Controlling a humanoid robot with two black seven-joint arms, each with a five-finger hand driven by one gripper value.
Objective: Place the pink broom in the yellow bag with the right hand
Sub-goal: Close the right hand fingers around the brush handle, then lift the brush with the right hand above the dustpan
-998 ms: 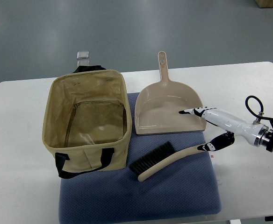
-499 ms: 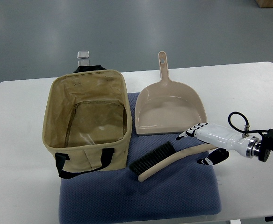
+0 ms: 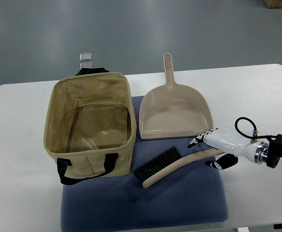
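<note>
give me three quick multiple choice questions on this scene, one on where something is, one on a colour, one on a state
1. Where does the brush lie?
A. inside the bag
B. on the blue mat, in front of the dustpan
C. on the bare table, behind the bag

2. What colour are the bag's straps?
A. black
B. red
C. white

3. What is in the bag?
A. the brush
B. the dustpan
C. nothing that shows

Answers:
1. B: the brush rests on the blue mat, nearer the camera than the dustpan, with the right hand at its handle end.
2. A: the straps at the bag's near side are black.
3. C: only the bag's bare lining is visible.
</note>
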